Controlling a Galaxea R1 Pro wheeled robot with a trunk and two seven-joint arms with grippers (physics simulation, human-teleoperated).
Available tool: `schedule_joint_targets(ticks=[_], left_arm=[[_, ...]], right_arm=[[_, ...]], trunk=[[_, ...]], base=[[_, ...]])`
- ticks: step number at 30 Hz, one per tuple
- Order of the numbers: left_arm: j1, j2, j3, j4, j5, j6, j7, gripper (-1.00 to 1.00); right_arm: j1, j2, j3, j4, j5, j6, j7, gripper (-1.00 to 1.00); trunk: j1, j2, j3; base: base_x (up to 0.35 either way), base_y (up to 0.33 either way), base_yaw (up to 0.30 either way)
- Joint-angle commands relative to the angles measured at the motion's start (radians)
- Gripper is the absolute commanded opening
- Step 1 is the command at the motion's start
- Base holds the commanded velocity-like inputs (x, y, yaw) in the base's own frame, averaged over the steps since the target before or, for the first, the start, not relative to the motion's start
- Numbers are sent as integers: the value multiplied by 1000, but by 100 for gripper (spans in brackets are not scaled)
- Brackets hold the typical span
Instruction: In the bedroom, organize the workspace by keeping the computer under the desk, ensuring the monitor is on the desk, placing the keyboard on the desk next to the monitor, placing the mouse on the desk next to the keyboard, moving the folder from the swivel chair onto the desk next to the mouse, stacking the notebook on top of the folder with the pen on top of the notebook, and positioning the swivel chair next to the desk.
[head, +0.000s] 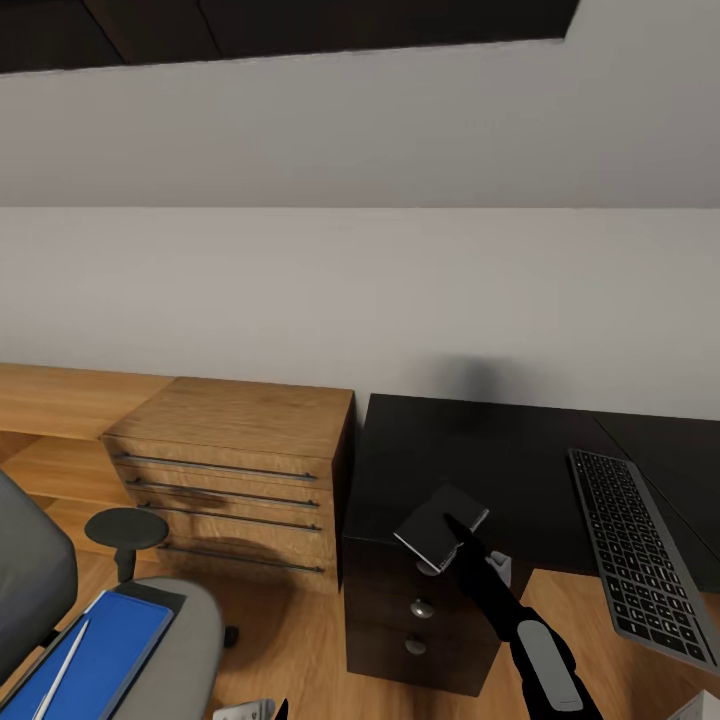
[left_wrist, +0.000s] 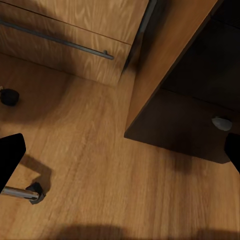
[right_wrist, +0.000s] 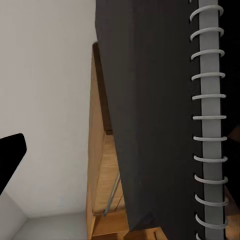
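Right tool open around one edge of the notebook, which lies hanging over the near left corner of the black surface, lower middle of frame. Spiral binding plain to see in the right wrist view. Keyboard already lying at lower right. Folder sitting on the chair seat at lower left, pen across it. Looks like notebook-moving time, though folder probably needs to land first, so maybe park it somewhere for now. Left tool state: can't tell.
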Motion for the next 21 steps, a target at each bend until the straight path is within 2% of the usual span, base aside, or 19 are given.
schedule_joint_targets(ticks=[1,9,21], left_arm=[[0,0,0,0,11,-1,-5,100],[0,0,0,0,9,0,-5,100],[0,0,0,0,9,0,-5,100]], right_arm=[[-1,1,-5,0,0,8,-2,100],[-1,1,-5,1,0,8,-2,100],[-1,1,-3,28,1,7,-2,100]], trunk=[[0,0,-1],[0,0,-1],[0,0,-1]], base=[[0,0,0],[-49,0,0],[-298,0,0]])
